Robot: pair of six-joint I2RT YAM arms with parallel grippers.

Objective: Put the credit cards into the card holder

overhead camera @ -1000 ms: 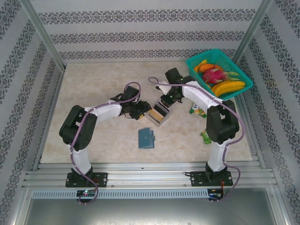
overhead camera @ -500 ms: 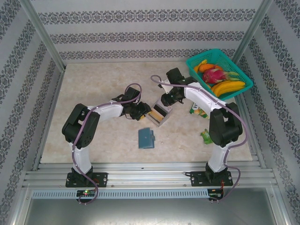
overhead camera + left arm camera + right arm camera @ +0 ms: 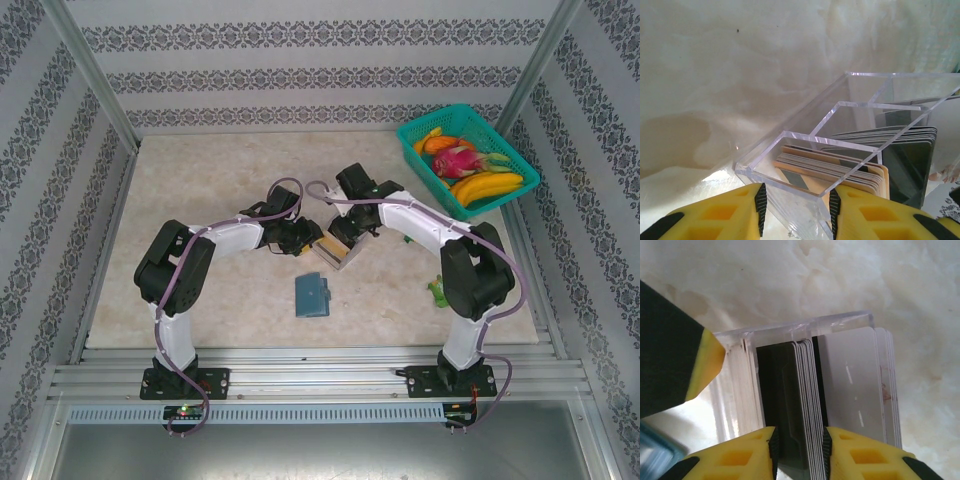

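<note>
While the credit cards (image 3: 847,375) stand on edge in stacks inside the clear tray (image 3: 790,120), none of them is in the card holder (image 3: 311,294). It lies flat and closed on the surface (image 3: 200,180), near the tray on the side towards the arm bases and not touching it. We see a tan-gold stack (image 3: 832,172) in the tray's end compartment and a black stack (image 3: 912,160) in the next one, with whitish cards beside the black in the right wrist view. The right tool (image 3: 800,447) hangs over the tray with its jaws set narrow, and a dark card with a sheaf of thin pale edges fills the gap between them; whether the pads pinch those cards we cannot tell. The left tool (image 3: 796,212) sits at the tray's tan-gold end, its jaws partway apart with the tray's end corner between them, and we cannot tell whether they press the clear wall. Both arms reach to the middle of the surface, so the two tools are close together at the tray. Well apart, at the right rear corner, stands a teal basket (image 3: 435,114) with bananas (image 3: 487,186) and other fruit, and a green packet (image 3: 437,291) lies beside the right arm.
</note>
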